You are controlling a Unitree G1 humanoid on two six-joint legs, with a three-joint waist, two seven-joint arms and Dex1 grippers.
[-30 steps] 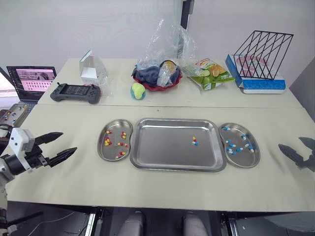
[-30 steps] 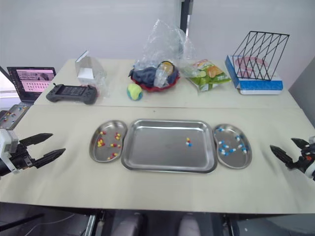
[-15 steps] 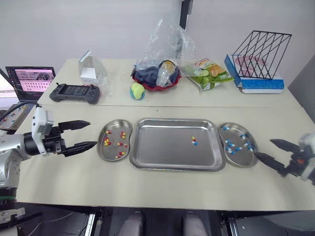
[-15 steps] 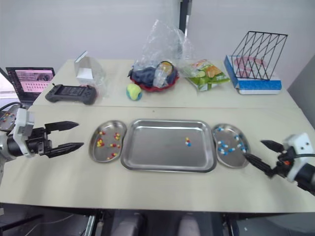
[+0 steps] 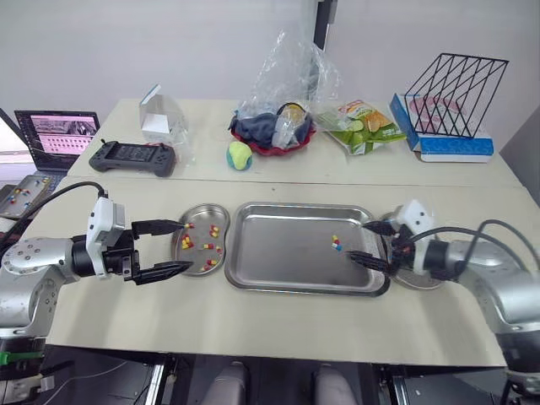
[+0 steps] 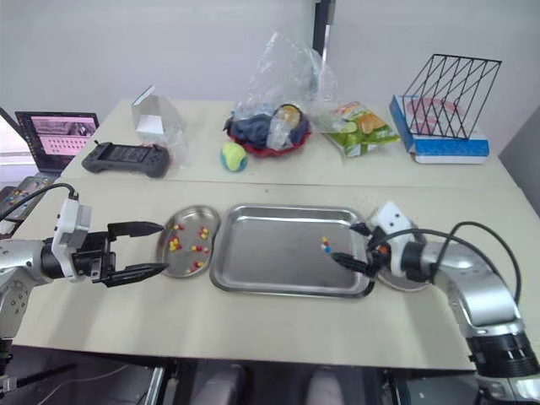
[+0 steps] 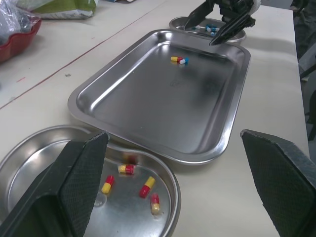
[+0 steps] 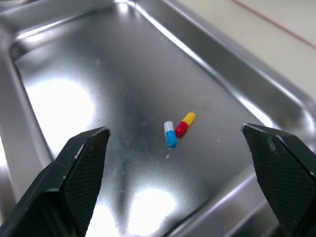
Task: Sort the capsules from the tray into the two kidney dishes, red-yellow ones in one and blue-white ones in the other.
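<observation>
Where two capsules [image 5: 335, 243] lie in the tray [image 5: 278, 257], right claw [image 5: 356, 241] agape, left claw [image 5: 186, 245] too.

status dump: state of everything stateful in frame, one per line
tray: holds two capsules, touching.
red-yellow capsule: loose on the tray.
blue-white capsule: loose on the tray.
left kidney dish: holds red-yellow capsules.
right kidney dish: holds blue-white capsules.
left gripper: open, empty, by the left kidney dish.
right gripper: open, empty, over the tray's right end.
laptop: open, screen lit.
</observation>
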